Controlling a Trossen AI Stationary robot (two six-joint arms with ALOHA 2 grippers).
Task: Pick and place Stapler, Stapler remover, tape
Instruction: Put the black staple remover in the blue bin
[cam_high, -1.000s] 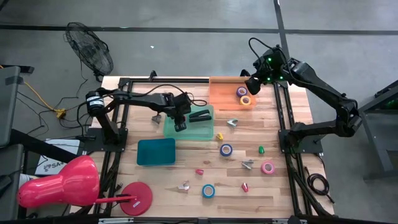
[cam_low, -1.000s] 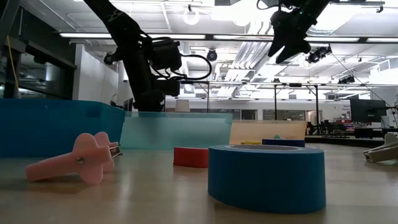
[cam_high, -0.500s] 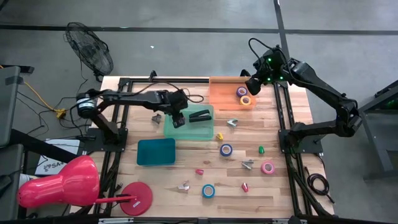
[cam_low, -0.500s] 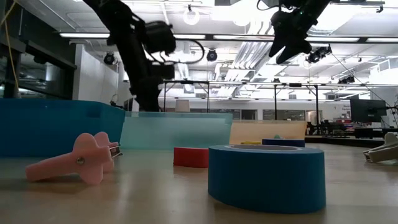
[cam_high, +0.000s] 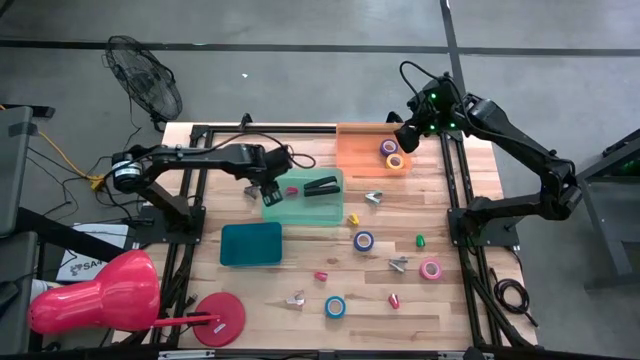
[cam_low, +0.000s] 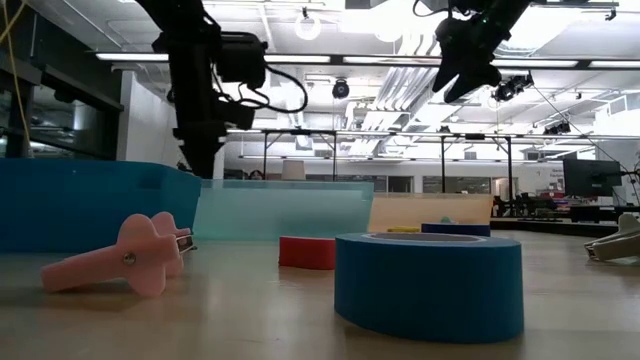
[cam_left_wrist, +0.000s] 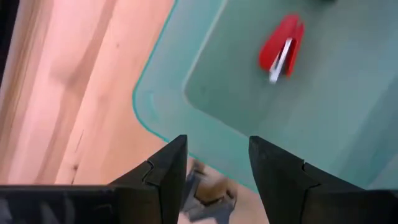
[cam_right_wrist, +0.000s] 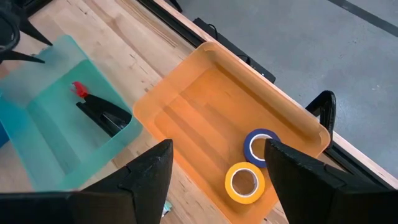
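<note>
A pale green tray (cam_high: 305, 200) holds a black stapler (cam_high: 320, 186) and a small red stapler (cam_left_wrist: 281, 46), both lying flat on its floor. My left gripper (cam_left_wrist: 214, 146) hangs open and empty over the tray's left end (cam_high: 268, 192). An orange tray (cam_right_wrist: 205, 118) at the far right holds a blue tape roll (cam_right_wrist: 260, 147) and a yellow one (cam_right_wrist: 244, 181). My right gripper (cam_right_wrist: 217, 149) waits open above it. More tape rolls (cam_high: 364, 240) (cam_high: 431, 269) (cam_high: 335, 306) and staple removers (cam_high: 373, 197) (cam_high: 398, 264) (cam_high: 296, 298) lie on the table.
A dark teal tray (cam_high: 250, 244) lies near the green tray. A grey staple remover (cam_high: 251, 190) sits just left of the green tray, under my left gripper. Small yellow (cam_high: 353, 218), green (cam_high: 420, 240) and red (cam_high: 321, 275) pieces are scattered on the wood.
My left gripper has risen out of the green tray and moved toward the table's left edge, tipping more steeply downward. The red stapler, hidden under it before, now shows lying on the tray floor.
</note>
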